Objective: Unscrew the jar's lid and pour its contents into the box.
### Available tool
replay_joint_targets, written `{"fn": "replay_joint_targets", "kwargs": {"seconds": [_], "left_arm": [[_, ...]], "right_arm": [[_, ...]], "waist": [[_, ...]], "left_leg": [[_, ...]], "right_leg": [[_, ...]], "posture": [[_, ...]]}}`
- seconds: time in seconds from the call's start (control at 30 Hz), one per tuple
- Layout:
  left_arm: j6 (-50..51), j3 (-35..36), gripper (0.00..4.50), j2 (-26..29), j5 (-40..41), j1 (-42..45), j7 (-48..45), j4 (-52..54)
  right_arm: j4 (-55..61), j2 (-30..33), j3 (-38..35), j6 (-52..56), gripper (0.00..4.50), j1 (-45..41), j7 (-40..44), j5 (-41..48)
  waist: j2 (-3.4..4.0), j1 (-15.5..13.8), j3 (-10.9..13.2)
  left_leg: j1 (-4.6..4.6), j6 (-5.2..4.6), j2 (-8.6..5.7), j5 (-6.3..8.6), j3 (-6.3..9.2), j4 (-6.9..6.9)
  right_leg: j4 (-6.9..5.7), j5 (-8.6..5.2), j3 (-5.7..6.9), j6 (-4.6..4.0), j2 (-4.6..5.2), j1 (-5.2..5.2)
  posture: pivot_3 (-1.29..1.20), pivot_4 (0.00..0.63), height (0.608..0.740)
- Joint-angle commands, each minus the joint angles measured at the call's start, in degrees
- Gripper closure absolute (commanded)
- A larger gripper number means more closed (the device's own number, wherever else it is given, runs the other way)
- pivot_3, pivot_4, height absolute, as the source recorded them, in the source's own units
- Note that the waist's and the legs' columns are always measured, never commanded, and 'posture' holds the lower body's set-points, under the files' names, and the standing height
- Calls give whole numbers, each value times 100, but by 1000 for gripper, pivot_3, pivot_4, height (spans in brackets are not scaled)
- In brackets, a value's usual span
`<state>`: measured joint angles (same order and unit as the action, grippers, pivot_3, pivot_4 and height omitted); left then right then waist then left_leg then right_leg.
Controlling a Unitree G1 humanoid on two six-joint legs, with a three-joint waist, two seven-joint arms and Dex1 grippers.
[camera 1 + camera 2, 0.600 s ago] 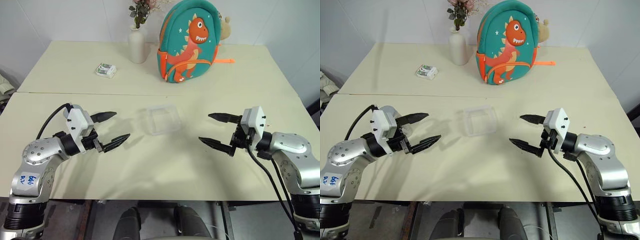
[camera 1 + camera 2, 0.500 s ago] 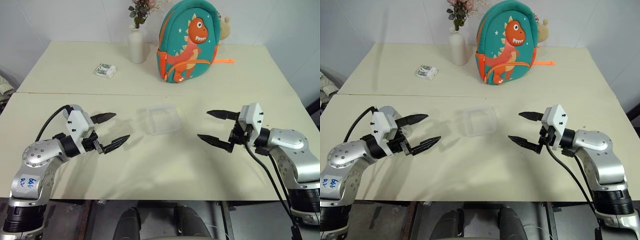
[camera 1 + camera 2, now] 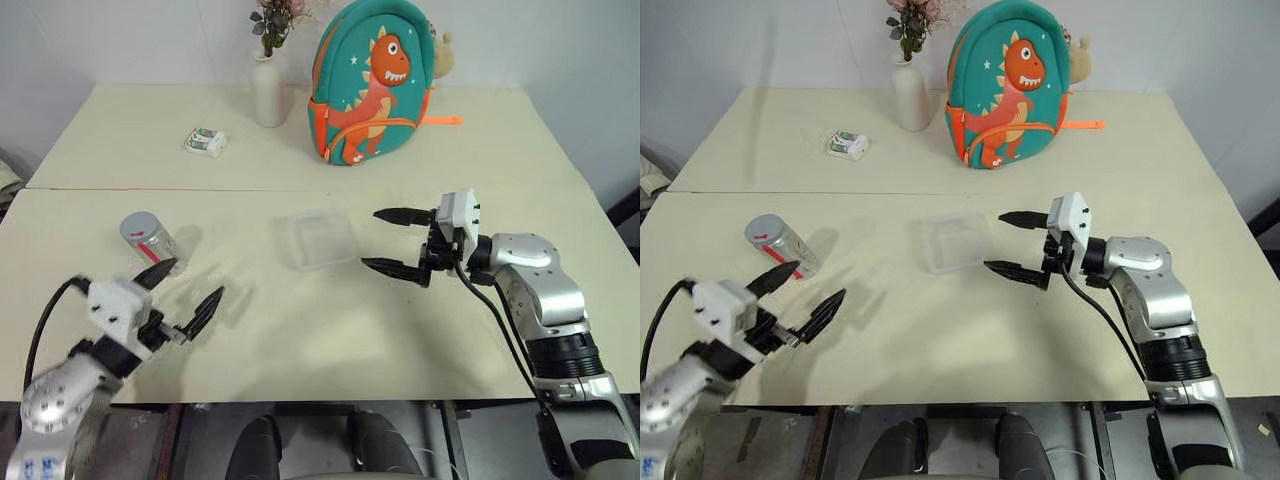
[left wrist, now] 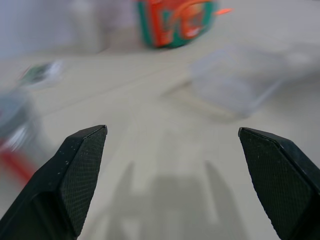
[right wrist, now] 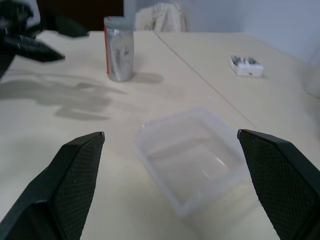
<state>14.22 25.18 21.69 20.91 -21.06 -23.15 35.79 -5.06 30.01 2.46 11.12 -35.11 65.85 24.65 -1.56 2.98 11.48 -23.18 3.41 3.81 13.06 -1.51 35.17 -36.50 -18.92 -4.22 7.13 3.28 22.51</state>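
Both pairs of fingers stand wide apart and hold nothing. The left gripper [image 3: 182,293] hangs low at the near left of the table, and the jar [image 3: 147,236] stands upright just beyond it, the lid [image 3: 139,225] on top. The right gripper [image 3: 392,240] points left, its tips just right of the clear box [image 3: 316,238], which sits empty in the middle.

From here I'd worry about the jar. It is light and narrow, so a finger that clips its side rather than straddling it could knock it over or send it rolling toward the edge. The right tips sit high enough that a small reach left would pass over the box.

Compared with half a second back, the left arm has dropped toward the near edge and uncovered the jar, while the right gripper has moved left, closer to the box. The box itself lies as it did.
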Motion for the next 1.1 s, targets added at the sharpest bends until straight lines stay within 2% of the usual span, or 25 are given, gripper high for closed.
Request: {"fn": "replay_joint_targets", "kwargs": {"seconds": [0.03, 0.1, 0.2, 0.43, 1.1], "left_arm": [[-113, 475, 13, -503, -317, -177, 900, 247], [-73, 612, 13, -692, -380, -53, 1223, 96], [-9, 548, 13, -663, -463, 328, 1393, -181], [-30, 207, 13, -362, -603, 1290, 1342, -1035], [-739, -120, 13, 195, -1028, 3067, 1355, -3222]], "right_arm": [[5, -175, 5, -138, 0, -374, 121, 97], [10, -281, 49, -122, 0, -520, 175, 103], [42, -370, 72, -118, 0, -642, 226, 103], [272, -432, 4, -10, 0, -780, 95, 148], [938, -421, -74, 153, 0, -433, -466, 235]], "waist": [[-1, 5, 0], [-2, 8, -1], [-8, -10, -5], [-11, 18, -7], [-12, 20, -7]], "left_leg": [[2, 0, 0, 0, 0, 0], [2, -4, -1, -4, 1, 6], [2, -8, -2, -8, 2, 12], [-1, -7, -4, -8, -9, 15], [-5, -3, 3, -5, -17, -7]], "right_leg": [[-1, 0, 0, -1, -1, 0], [-1, 6, -1, -6, -2, -1], [0, 8, 0, -18, -2, -3], [9, 23, -12, -6, 0, -2], [9, 26, -15, 4, -7, 17]], "posture": [[0, 150, 740], [0, 150, 740], [0, 150, 740], [0, 150, 740], [0, 150, 740]]}}
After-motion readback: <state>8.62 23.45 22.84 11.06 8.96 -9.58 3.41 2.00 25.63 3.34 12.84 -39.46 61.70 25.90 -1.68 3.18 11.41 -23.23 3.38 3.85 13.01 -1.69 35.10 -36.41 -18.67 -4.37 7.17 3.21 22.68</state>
